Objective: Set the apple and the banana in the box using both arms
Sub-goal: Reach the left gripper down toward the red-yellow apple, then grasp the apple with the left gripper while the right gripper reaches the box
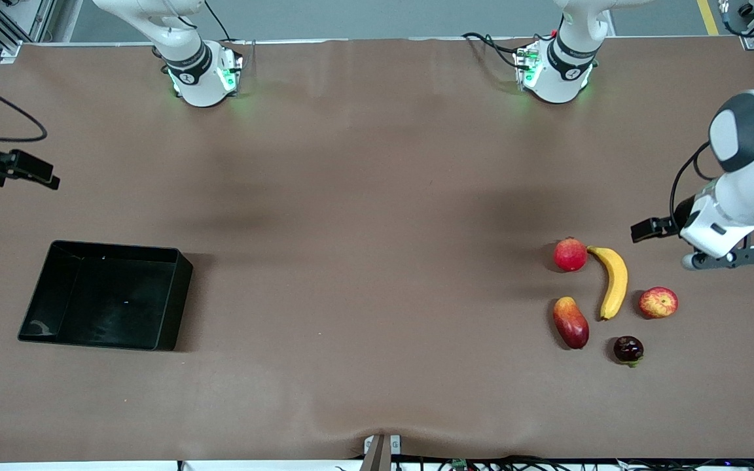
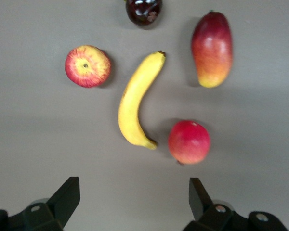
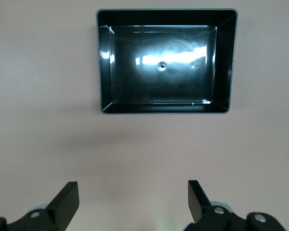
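Box (image 1: 171, 297) sits toward my right arm's end of the table, black, shallow, glossy inside, nothing in it; right wrist view shows only light glare on its floor. Fruit all lies loose on the brown table (image 1: 364, 261) toward my left arm's end, well apart from the box. Banana (image 1: 614, 280) lies in the middle of the cluster, nothing touching it. Apple (image 1: 658, 302) is just beside the banana, toward the left arm's end. Plain red round fruit (image 1: 570, 254) is near the banana's farther tip, mango-like fruit (image 1: 571, 322) is beside the banana on the box side, and a dark maroon fruit (image 1: 628, 349) is nearest the front camera. My left gripper (image 2: 135, 197) hangs over bare table next to the cluster, fingers spread wide, holding nothing. My right gripper (image 3: 133, 199) hangs over bare table near the box, fingers also apart, empty.
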You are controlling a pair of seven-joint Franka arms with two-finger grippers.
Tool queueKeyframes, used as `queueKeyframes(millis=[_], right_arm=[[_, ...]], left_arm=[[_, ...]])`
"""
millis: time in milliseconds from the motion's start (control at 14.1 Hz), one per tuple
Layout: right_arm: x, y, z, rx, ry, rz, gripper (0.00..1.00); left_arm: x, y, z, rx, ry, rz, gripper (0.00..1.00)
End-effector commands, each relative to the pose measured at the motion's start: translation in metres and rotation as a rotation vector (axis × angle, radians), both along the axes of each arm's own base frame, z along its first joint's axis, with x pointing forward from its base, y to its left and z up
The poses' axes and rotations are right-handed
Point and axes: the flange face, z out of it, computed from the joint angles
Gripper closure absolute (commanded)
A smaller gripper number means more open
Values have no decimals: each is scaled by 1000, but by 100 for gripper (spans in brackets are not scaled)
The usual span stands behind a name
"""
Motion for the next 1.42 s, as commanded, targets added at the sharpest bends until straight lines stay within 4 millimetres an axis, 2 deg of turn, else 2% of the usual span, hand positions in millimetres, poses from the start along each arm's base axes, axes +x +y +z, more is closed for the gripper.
queueKeyframes(millis=[0,212,425,708,850,1062,1204,1346], right_arm=[[9,-21,-27,-5,27,7,0],[17,-55,-70,5,24,54,0],[15,-82,-96,8,5,84,0],[17,-120,-127,16,4,115,0],[17,-148,-148,20,0,136,0],[23,-181,-194,31,-15,172,0],[28,-202,-231,25,-29,173,0],[29,-214,-265,33,-32,170,0]], left_arm=[[20,17,-34,38,-13,-33,0],[35,31,-65,34,-39,-93,0],[64,70,-94,13,-35,-244,0],[86,82,-118,11,-56,-345,0],[90,95,-140,2,-55,-339,0],[93,102,-168,2,-65,-372,0],[90,116,-179,-2,-70,-364,0],[89,116,-182,-4,-66,-362,0]])
